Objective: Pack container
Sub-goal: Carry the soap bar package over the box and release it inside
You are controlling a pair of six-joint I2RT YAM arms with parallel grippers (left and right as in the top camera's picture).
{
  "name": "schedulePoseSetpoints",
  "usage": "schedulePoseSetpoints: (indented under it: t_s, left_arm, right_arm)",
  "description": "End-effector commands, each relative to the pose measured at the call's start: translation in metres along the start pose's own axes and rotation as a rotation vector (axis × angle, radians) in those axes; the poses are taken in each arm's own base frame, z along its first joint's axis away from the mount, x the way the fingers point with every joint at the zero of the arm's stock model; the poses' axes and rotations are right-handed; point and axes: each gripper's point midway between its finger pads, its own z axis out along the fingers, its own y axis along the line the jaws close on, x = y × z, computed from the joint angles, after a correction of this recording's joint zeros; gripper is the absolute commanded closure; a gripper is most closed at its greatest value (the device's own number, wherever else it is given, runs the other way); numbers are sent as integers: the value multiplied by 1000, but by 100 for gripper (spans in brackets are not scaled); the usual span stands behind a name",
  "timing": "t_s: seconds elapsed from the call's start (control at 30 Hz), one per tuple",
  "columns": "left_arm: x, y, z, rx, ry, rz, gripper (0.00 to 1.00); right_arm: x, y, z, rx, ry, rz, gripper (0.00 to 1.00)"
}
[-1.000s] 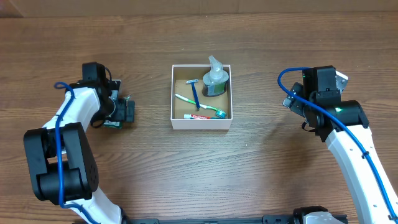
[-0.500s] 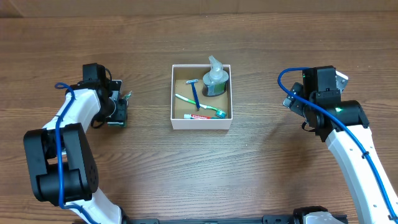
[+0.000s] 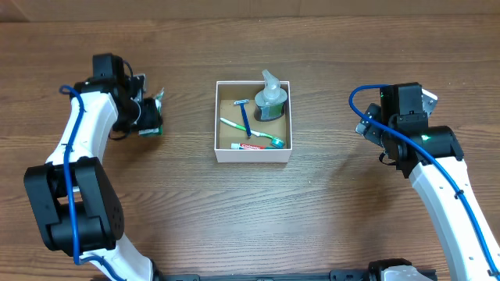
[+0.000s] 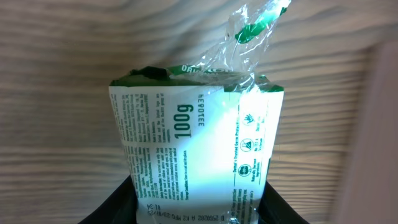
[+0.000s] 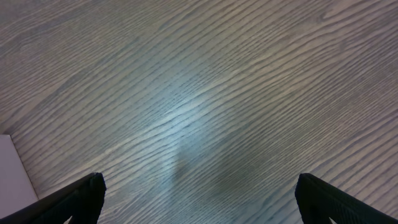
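Note:
The container is a square white-walled box with a brown inside, at the table's middle. In it lie a blue razor, a green toothbrush, a small toothpaste tube and a pump bottle. Left of the box, my left gripper is shut on a green-white packet. In the left wrist view the packet stands upright between the black fingers, its crimped clear top pointing up. My right gripper hangs to the right of the box, open and holding nothing.
Brown wood-grain table all around. A white corner shows at the left edge of the right wrist view. The left arm's body fills the front left, and the right arm the front right.
My left gripper has shut on the green-white packet and carried it a little toward the table's far side. The right arm has not moved.

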Motion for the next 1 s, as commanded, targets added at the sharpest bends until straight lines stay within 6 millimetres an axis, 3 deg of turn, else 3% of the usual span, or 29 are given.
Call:
schedulePoseSetpoints:
  t_s: [0.0,0.13,0.2,0.5,0.7,0.83,0.87,0.93,0.97]
  left_arm:
    - [-20,-55,-18,205,-38,-45,72]
    - [-23,-103,-25,339,-34,-46,72]
    - [-20,-136,-25,392,-22,-43,74]
    - [-13,-228,-32,497,-35,17,77]
    - [0,-247,-28,462,-26,60,77]
    - [3,-244,-22,399,-34,50,75]
    - [3,-243,-22,395,-33,49,72]
    - [3,-243,-22,397,-31,36,40]
    - [1,-244,-23,402,-32,21,35]
  right_arm:
    - [-7,1,-6,-9,-25,13,0]
    - [-7,1,-6,-9,-26,14,0]
    - [-7,1,-6,-9,-26,14,0]
    - [-7,1,-6,-10,-26,14,0]
    - [-7,1,-6,-10,-26,14,0]
    - [-7,1,-6,-10,-26,14,0]
    - [-7,1,-6,-10,-26,14,0]
    - [-7,1,-6,-9,-26,14,0]
    - [-7,1,-6,-10,-26,13,0]
